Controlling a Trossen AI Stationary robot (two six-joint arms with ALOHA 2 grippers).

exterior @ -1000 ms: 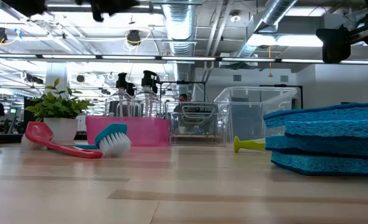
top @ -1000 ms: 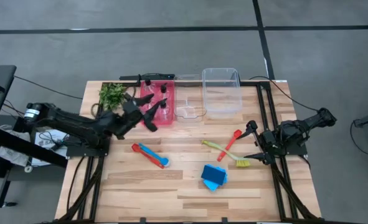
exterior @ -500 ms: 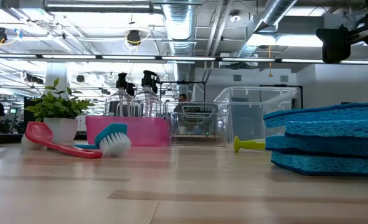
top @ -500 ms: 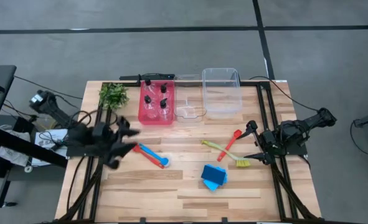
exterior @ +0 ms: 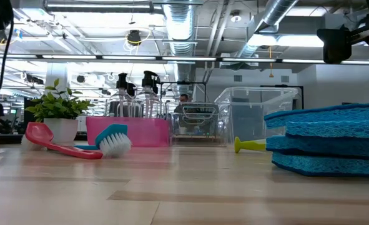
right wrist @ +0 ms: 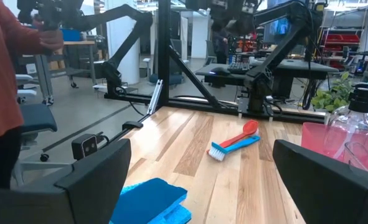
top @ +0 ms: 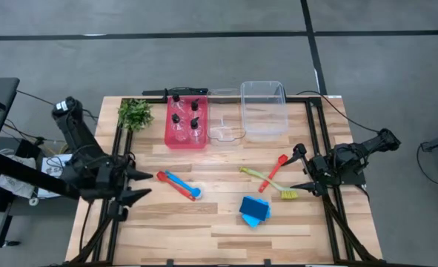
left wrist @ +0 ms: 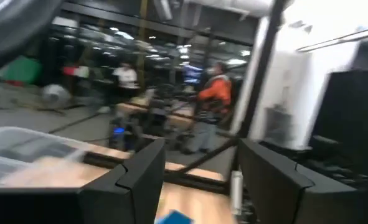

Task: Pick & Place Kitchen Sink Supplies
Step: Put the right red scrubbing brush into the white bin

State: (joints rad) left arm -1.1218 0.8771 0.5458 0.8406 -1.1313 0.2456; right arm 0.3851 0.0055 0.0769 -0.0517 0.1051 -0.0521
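Observation:
Several clear bottles with black caps stand upright in the red bin at the table's far side. A red utensil and a blue brush lie flat left of centre. A red utensil and a yellow-green brush lie crossed at the right. Several blue sponges lie stacked near the front. My left gripper hangs open and empty just left of the blue brush, pointing right. My right gripper waits open at the right edge, beside the crossed utensils.
A leafy plant stands left of the red bin. A small clear bin and a larger clear bin stand to the red bin's right. Bare wood lies along the near edge. People show in the room beyond.
My left gripper has swung away from the red bin, toward the table's left and near edges, turning as it went. It now points right beside the blue brush, open and empty. The bottles, brushes and sponges have not moved.

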